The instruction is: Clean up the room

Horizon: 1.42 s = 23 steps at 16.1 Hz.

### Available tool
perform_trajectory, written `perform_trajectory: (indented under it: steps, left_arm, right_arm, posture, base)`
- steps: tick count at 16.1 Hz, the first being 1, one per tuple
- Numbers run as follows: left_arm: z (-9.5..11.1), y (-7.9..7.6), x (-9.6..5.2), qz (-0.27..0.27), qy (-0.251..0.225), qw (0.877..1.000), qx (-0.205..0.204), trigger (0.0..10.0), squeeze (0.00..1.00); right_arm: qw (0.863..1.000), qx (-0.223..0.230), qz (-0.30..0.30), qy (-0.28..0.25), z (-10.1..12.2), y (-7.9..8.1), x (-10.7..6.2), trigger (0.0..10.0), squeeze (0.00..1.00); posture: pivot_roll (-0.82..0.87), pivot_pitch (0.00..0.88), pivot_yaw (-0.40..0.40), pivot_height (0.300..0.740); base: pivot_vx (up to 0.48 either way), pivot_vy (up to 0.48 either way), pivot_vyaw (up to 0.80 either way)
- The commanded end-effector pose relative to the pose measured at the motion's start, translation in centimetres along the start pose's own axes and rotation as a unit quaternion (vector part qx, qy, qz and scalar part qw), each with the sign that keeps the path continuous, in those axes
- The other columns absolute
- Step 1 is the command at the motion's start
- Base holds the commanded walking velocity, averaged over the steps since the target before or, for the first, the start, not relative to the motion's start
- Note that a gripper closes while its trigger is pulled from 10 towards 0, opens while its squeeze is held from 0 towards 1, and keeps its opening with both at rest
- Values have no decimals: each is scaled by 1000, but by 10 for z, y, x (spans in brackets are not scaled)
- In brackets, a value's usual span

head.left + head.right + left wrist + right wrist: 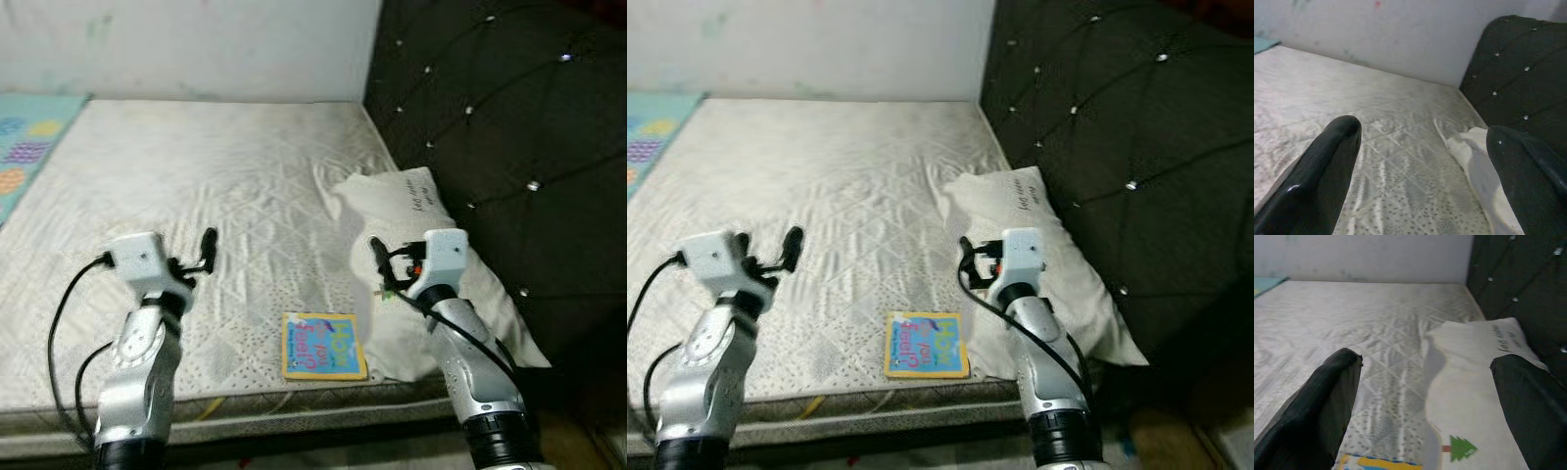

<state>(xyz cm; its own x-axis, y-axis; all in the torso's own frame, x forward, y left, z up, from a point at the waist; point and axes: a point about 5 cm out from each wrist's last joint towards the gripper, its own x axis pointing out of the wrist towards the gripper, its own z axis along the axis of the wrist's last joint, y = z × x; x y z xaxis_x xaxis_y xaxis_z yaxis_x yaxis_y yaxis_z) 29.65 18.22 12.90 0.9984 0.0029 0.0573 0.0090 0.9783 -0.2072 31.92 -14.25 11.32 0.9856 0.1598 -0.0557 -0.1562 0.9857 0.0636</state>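
From the head camera you had a thin square yellow-and-blue picture book [324, 346] lying flat at the near edge of the pale quilted bed [196, 186], touching the white rectangular pillow [411, 211]. On the wrist cams, your left pincer [1422, 171] and right pincer [1427, 406] were both spread wide, holding nothing.

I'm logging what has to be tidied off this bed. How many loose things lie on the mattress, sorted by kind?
Pillows: 1, the white pillow against the dark tufted headboard
Books: 1, the colourful children's book near the mattress front edge
Sheets: 1, the teal patterned sheet at the left end of the bed
Total: 3
Both the left gripper and right gripper hover open, holding nothing.
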Motion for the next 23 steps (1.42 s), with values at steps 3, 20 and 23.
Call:
perform_trajectory:
  steps: [3,20,23]
  left_arm:
    - [-1,4,1,12,3,1000,-2,10000,0]
    - [-3,6,3,26,1,1000,10,10000,0]
    - [1,8,4,25,-16,999,42,10000,0]
  right_arm:
    - [1000,-5,-1,5,-4,0,-2,10000,0]
    - [1000,-16,-1,9,-8,1,-1,10000,0]
    - [1000,-18,3,10,-9,3,-1,10000,0]
  posture:
    - [-76,0,-36,740]
    - [-82,0,-35,740]
    - [-76,0,-38,740]
  base:
    - [0,376,0]
    - [0,379,0]
    - [0,101,0]
